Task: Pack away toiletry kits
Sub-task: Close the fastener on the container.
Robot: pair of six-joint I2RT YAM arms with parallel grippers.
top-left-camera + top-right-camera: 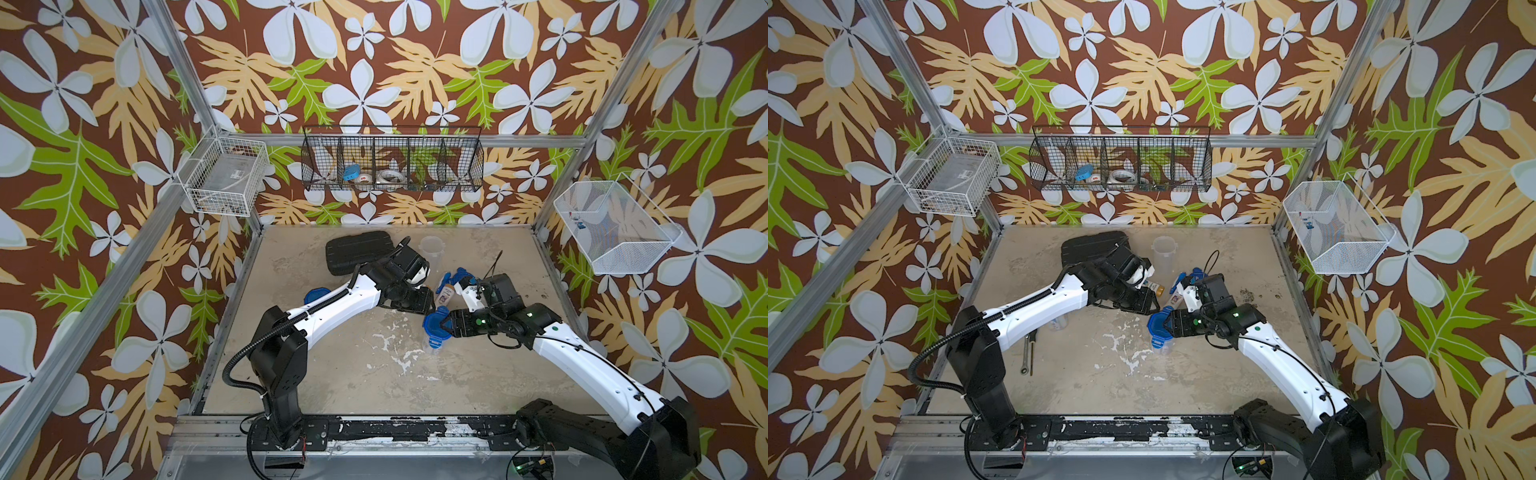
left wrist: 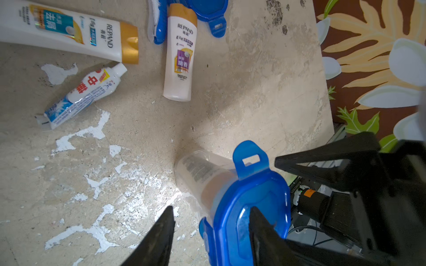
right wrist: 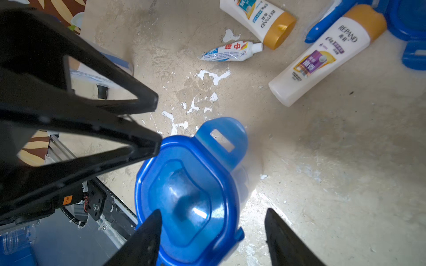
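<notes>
A clear tumbler (image 2: 198, 175) with a blue clip lid (image 2: 251, 200) is near the table's middle, seen in both top views (image 1: 434, 330) (image 1: 1160, 328). My left gripper (image 2: 212, 208) is open, one finger over the lid and the other off to its side. My right gripper (image 3: 213, 210) is also open, one finger over the same lid (image 3: 189, 195). Neither grips it. Two white bottles with orange caps (image 2: 179, 57) (image 2: 69, 30), a toothpaste tube (image 2: 85, 94) and a blue toothbrush (image 2: 159, 20) lie on the table beyond.
A loose blue lid (image 2: 207, 11) lies by the toothbrush. An open clear tumbler (image 1: 431, 249) and a black ribbed case (image 1: 357, 251) stand at the back. A wrench (image 1: 1027, 353) and another tumbler (image 1: 1059, 322) lie under the left arm. Wire baskets (image 1: 392, 166) hang on the walls.
</notes>
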